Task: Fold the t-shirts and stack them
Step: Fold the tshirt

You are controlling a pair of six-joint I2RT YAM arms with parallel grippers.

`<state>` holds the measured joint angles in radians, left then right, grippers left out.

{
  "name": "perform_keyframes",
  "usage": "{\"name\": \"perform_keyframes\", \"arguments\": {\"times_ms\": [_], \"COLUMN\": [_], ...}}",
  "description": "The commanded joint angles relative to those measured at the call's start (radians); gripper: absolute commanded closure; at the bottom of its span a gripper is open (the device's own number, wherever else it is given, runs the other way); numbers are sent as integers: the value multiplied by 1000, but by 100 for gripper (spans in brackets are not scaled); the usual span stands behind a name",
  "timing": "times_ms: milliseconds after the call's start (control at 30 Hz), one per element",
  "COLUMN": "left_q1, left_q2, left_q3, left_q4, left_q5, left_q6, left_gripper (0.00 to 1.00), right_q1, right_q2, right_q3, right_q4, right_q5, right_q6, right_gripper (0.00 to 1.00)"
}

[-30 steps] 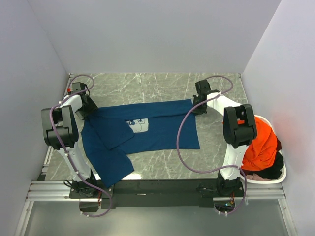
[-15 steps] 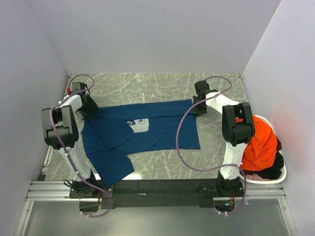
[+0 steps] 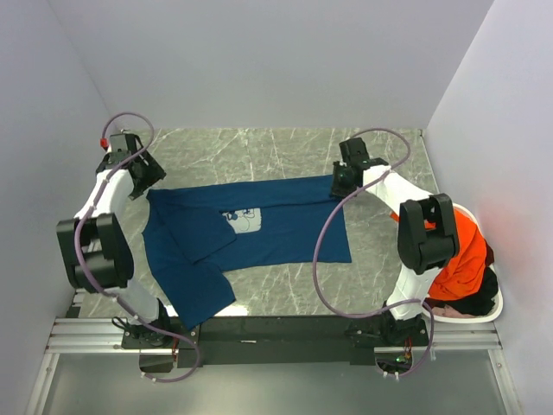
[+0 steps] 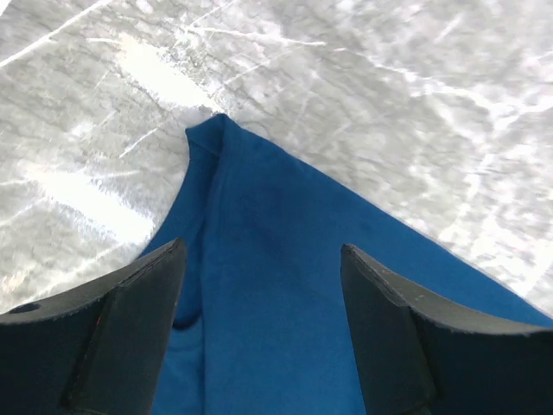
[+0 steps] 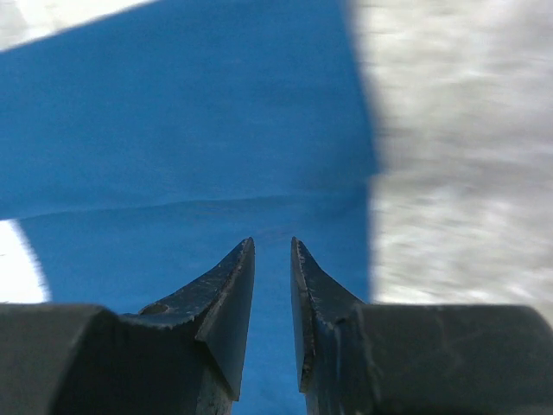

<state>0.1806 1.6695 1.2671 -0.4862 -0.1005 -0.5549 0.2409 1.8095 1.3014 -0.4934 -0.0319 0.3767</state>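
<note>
Mid-table, biased to the near-left corner: navy t-shirt (image 3: 259, 229) spread flat on the marble table (image 3: 259, 151). Pale chest print (image 3: 244, 220) is partly under a folded-over flap, and the shirt's near-left part runs down to the table's near edge

L gripper (image 3: 145, 180) sits just off the shirt's far-left corner. Jaws wide apart, nothing held; wrist cam shows the cloth corner below, between the fingers (image 4: 130, 320). L arm reaches fwd along the left edge, forearm angled in toward the shirt

R gripper (image 3: 340, 186) is over the shirt's far-right corner, pointing down at the cloth. Jaws parted only a slit, no cloth seen between the tips, so nothing gripped afaict. R arm is bent, elbow out toward the right edge

Orange t-shirt (image 3: 462, 259) lies in the white basket (image 3: 484, 316) at the near-right corner, part hidden by the R arm. Dark cloth under it, can't ID. R wrist cam blurred on its right side
</note>
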Motion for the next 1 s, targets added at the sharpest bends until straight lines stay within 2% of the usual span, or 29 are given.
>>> {"name": "perform_keyframes", "arguments": {"times_ms": [0, 67, 233, 333, 600, 800, 967], "left_q1": [-16, -41, -87, -95, -95, -99, -115], "left_q2": [-59, -54, -5, 48, 192, 295, 363], "left_q3": [-47, -74, -87, -91, -45, 34, 121], "left_q4": [-2, 0, 8, 21, 18, 9, -5], "left_q5": [21, 16, 16, 30, 58, 91, 149], "left_q6": [-13, -8, -10, -17, -31, -56, -80], "left_gripper": [23, 23, 25, 25, 26, 26, 26], "right_q1": [23, 24, 23, 23, -17, -71, -114], "right_q2": [-24, -1, 94, 174, 289, 395, 494], "right_q3": [-16, -16, 30, 90, 166, 317, 479], "right_q4": [102, 157, 214, 170, 99, 3, -39], "right_q5": [-101, -161, -197, -186, -137, -115, -155], "right_q6": [71, 122, 209, 238, 315, 332, 321], "right_gripper": [69, 69, 69, 65, 64, 65, 66]}}
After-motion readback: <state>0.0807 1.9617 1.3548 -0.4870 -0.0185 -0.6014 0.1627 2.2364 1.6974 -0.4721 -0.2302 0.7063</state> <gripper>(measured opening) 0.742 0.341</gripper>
